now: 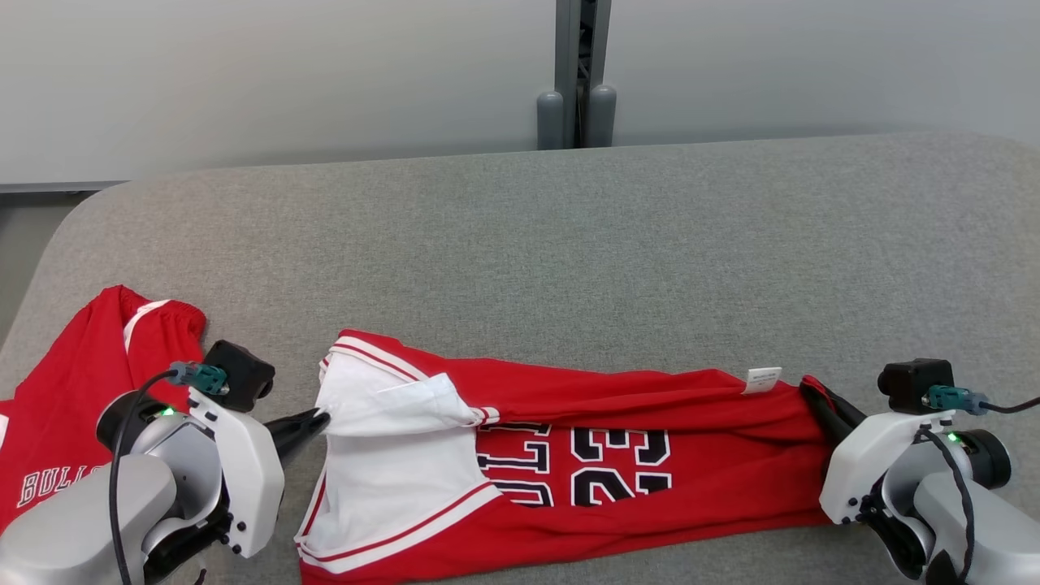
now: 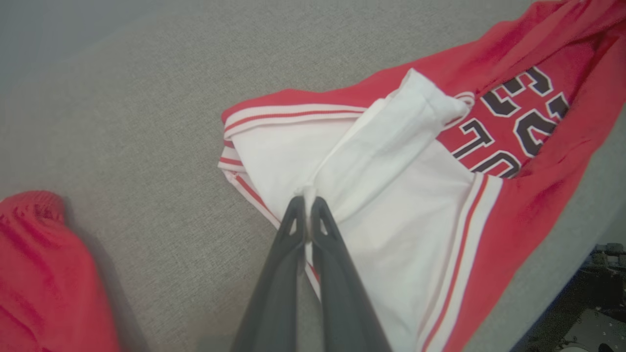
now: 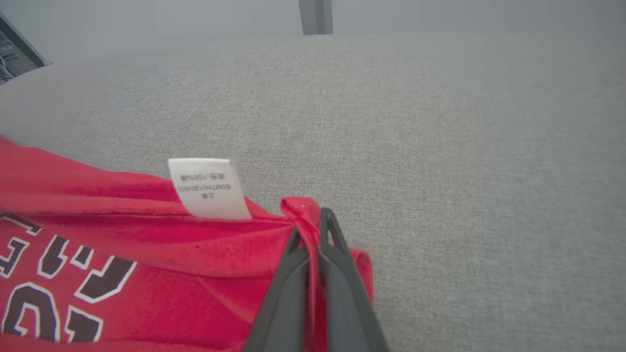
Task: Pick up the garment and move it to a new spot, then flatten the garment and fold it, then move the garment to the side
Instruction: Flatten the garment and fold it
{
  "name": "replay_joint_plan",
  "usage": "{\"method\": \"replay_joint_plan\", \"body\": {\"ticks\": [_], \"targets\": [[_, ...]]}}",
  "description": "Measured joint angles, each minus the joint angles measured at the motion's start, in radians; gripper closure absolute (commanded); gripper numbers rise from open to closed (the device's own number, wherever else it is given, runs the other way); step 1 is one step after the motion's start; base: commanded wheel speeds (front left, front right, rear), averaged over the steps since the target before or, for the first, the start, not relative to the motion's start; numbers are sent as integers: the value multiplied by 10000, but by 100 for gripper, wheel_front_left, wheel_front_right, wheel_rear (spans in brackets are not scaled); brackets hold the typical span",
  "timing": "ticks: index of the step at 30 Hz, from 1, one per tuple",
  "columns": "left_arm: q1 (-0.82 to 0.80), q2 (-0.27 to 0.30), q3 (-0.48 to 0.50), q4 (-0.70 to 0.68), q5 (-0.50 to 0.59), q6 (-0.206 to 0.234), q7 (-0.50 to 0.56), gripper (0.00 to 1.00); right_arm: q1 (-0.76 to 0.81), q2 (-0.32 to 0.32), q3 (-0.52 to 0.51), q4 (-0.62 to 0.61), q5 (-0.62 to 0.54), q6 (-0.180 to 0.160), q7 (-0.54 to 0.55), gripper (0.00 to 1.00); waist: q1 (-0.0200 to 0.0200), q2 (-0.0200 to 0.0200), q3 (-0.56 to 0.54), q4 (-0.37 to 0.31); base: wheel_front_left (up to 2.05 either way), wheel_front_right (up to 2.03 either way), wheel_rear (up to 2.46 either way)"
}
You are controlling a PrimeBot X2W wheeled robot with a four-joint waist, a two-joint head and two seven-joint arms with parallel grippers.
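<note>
Our left gripper (image 2: 305, 203) is clamped tight on a white fold of the jersey (image 1: 650, 496), and our right gripper (image 3: 313, 225) is pinched on its red hem. We see the jersey stretched from 7 to 4 o'clock across the table (image 1: 569, 244). Our head view gives the number 23, turned sideways. Our right wrist view brings the tag (image 3: 208, 188) close, though its print is upside down. At 9 o'clock a second red garment (image 1: 65, 406) reads "BULL".

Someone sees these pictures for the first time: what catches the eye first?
A red jersey with black numerals lies stretched along the near edge of the grey table. The left gripper pinches its white end, the right gripper its red end. A second red garment lies at the far left.
</note>
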Motion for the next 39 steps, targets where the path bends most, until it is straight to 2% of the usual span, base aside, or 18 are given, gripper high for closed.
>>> {"method": "replay_joint_plan", "body": {"ticks": [11, 20, 25, 33, 39], "targets": [[492, 132, 0, -1204, 401, 176, 571, 100, 243, -470, 249, 90, -130, 0, -2, 100, 0, 0, -168, 318, 0, 0, 0], [780, 297, 2, -1699, 470, 282, 834, 100, 236, -1030, 564, -77, -686, 0, -2, 100, 0, 0, -241, 351, 0, 0, 0], [1007, 339, 0, -1850, 470, 261, 1126, 100, 480, -1231, 1279, -671, -807, 0, -2, 100, 0, 0, -340, 358, 0, 0, 0], [1230, 397, -2, -2019, 443, 245, 1319, 100, 500, -1981, 2688, -1586, -485, 0, 355, 100, 0, 0, -479, 351, 0, 0, 0], [1271, 418, -4, -2100, 391, 215, 1390, 100, 343, -2272, 3233, -1852, -73, 0, 625, 100, 0, 0, -525, 339, 0, 0, 0]]}}
